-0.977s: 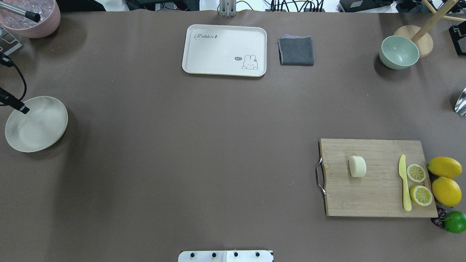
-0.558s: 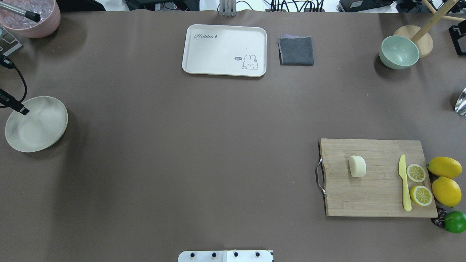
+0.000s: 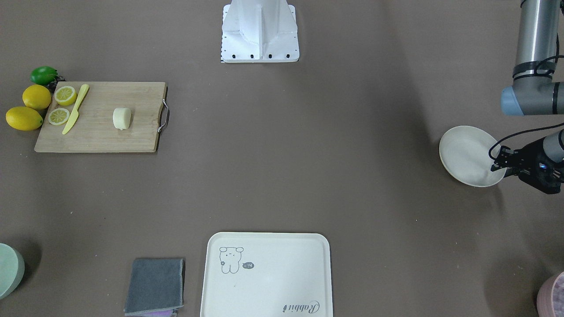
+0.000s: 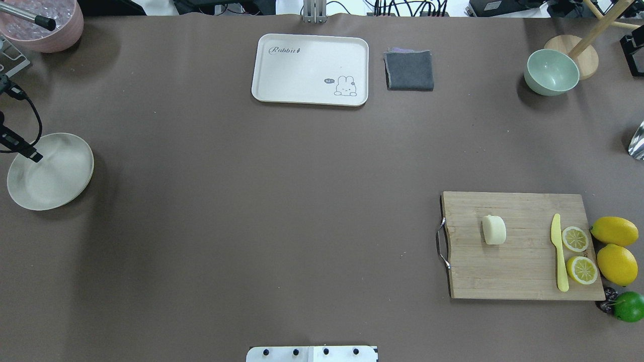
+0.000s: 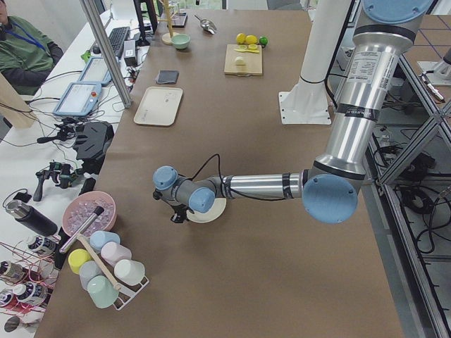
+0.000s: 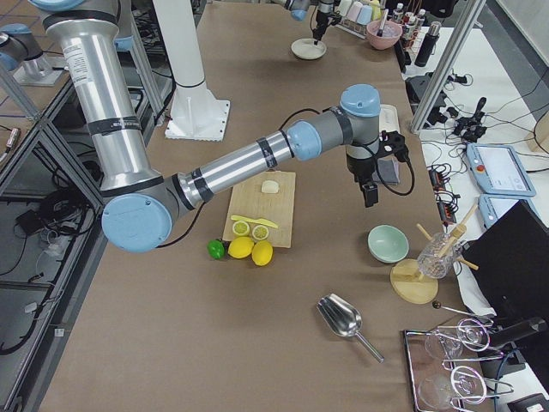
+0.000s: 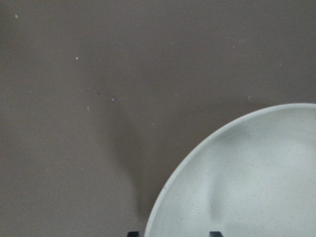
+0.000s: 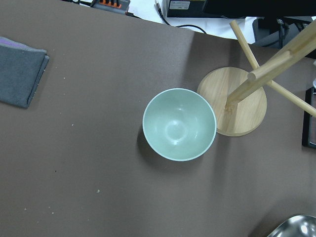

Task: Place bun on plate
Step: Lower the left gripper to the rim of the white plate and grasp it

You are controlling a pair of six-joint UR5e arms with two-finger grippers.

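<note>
Directly under the left fingers lies the plate. Its rim runs between the two tips, which stand apart and hold nothing. The bun is well apart from them, across the worktop, on the cutting board. It is much nearer the right fingers, which hang past the board; those are wide apart.

The bun looks light, soft and smooth, so it would likely dent or slip under a hard squeeze. A gentle hold across its narrow rounded sides, low down, seems best.

The left wrist view alone shows the tips' gap but no bun. The overhead view shows bun and plate together but not the right fingers. The right wrist view sees a green bowl, a grey cloth, a wooden stand and the edge of a metal scoop.
</note>
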